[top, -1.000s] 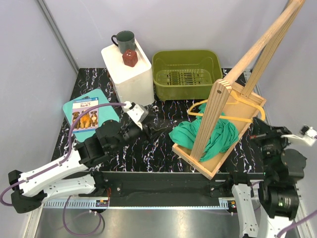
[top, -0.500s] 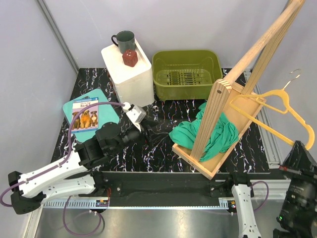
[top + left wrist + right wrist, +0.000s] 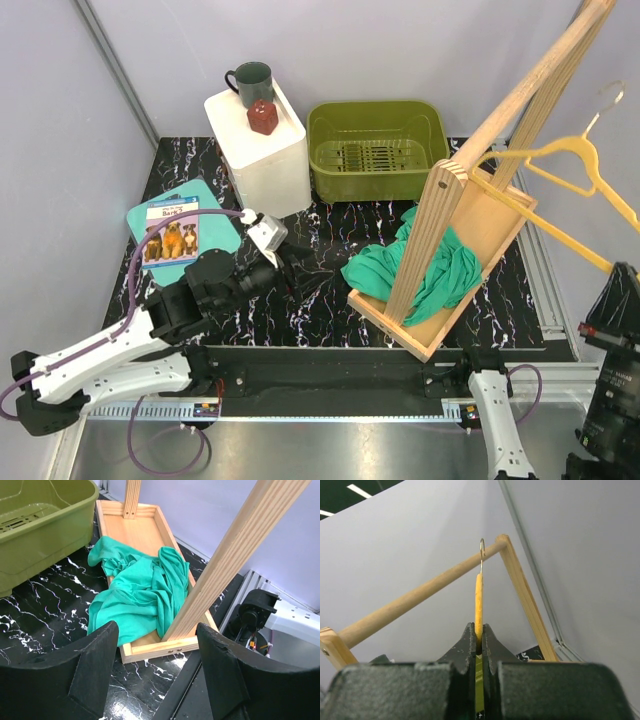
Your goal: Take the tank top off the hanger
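**Robotics Lab Test Cell**

Plain grey panels [image 3: 400, 50] enclose a black marbled table [image 3: 320, 300] on its far, left and right sides. A perforated metal rail [image 3: 330, 412] runs along the near edge. A white robot arm [image 3: 100, 352] is bolted there, trailing exposed purple cable [image 3: 134, 290].

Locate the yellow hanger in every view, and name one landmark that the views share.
Top external: the hanger is up in the air at the right edge, beside the wooden rack.
Left wrist: not in it.
Right wrist: centre, seen edge-on, clamped in the right gripper.
Shared landmark: the wooden rack, visible in all three.
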You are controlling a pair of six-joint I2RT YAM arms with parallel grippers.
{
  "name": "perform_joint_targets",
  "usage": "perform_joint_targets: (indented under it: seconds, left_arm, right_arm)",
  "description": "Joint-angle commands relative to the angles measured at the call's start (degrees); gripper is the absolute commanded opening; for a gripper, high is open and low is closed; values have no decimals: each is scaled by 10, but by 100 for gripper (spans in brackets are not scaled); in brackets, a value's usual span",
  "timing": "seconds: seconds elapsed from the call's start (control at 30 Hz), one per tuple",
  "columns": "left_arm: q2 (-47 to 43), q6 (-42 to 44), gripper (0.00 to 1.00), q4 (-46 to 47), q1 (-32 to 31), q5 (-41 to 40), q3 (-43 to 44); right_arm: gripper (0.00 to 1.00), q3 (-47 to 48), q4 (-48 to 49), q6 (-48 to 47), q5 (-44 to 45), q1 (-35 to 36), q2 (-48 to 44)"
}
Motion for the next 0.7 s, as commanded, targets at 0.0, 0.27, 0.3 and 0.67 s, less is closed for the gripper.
perform_joint_targets:
  seconds: [0.0,0.27,0.3,0.67]
  left_arm:
    - [-24,-2,69,7,3,0,5]
    - [-40,7,69,-11,3,-3,6]
    - [-41,9,69,-10,3,-2,6]
    - [-29,10,70,-19,3,24,11]
  right_arm:
    - [0,-7,106,-42,-36,34,54]
    - [0,19,151,-100,-38,111,84]
    - [0,22,151,-106,-43,129,98]
    - [0,44,87,-118,-49,157,151]
